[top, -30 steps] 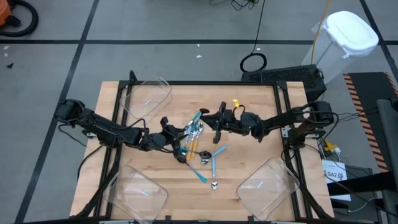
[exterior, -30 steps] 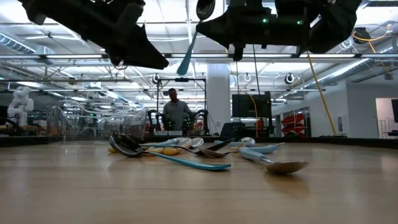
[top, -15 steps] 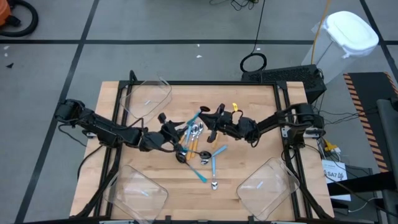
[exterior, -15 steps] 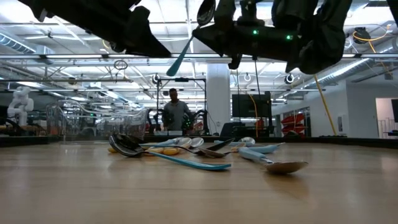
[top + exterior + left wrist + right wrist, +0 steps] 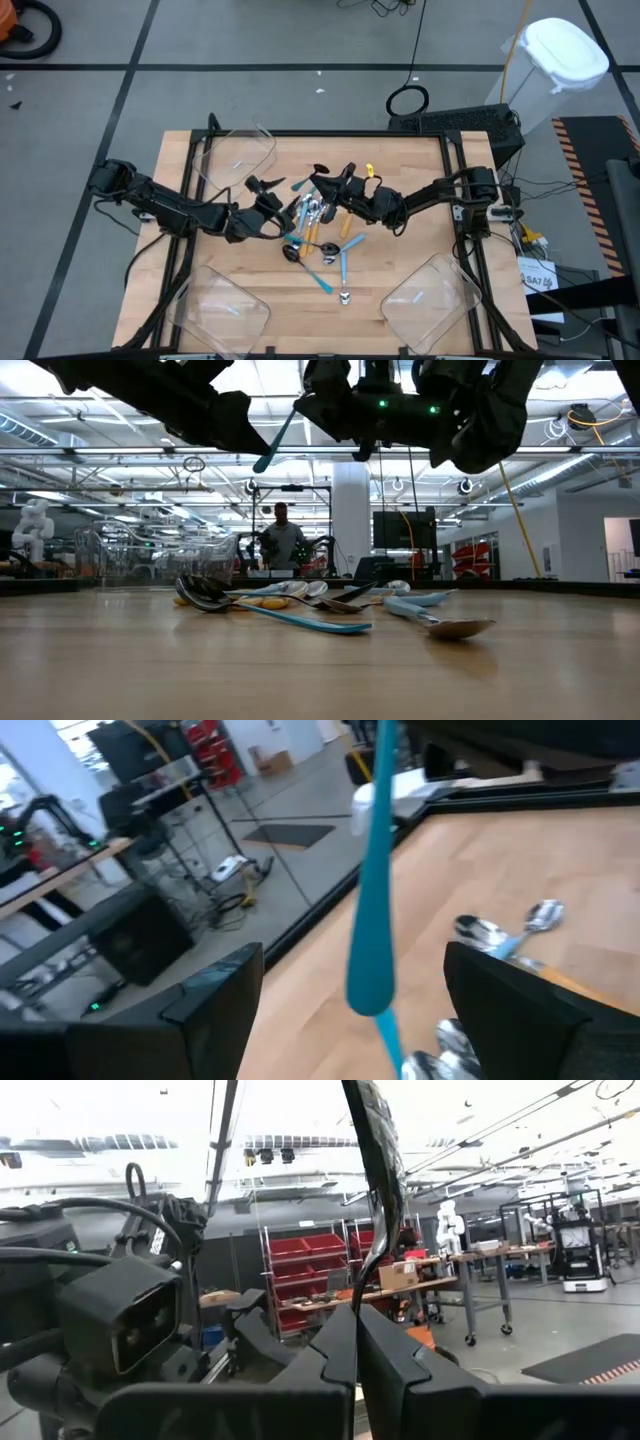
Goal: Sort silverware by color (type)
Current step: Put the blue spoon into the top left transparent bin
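At frame centre, above the spoon pile on the tabletop, the right tool, clamped shut, is presenting a blue spoon between the left tool's wide-open jaws, so the handover appears underway; next, the left should close.

spoons piled at the centre of the table, one bin at far left corner, two bins at near corners
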You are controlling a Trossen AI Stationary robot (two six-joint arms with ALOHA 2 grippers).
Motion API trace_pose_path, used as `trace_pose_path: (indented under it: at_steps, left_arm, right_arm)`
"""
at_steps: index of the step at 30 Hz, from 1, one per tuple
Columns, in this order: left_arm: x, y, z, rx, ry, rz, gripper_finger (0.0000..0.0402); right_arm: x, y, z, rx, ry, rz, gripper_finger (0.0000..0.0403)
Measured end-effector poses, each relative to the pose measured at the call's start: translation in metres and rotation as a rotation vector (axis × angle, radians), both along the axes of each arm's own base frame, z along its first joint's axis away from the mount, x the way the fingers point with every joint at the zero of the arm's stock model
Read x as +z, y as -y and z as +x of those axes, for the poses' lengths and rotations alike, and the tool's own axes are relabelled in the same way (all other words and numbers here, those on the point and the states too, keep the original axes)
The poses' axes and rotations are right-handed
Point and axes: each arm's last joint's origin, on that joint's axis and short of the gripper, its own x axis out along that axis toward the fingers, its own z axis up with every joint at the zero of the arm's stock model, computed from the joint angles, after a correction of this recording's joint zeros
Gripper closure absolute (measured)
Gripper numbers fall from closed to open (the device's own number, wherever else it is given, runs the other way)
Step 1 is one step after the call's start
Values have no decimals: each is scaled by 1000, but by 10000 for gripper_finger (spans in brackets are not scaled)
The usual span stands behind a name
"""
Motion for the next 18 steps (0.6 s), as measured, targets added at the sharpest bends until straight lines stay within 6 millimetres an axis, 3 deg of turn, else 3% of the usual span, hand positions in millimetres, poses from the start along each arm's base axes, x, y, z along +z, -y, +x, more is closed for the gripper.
trace_pose_path:
  at_steps: [11, 18]
  left_arm:
    - [-21, -8, 9, 94, -77, 45, 126]
    - [-19, -8, 10, 141, -51, 61, 147]
  right_arm:
    - [4, 0, 9, -2, -22, -15, 403]
    - [3, 0, 10, -4, -40, -18, 403]
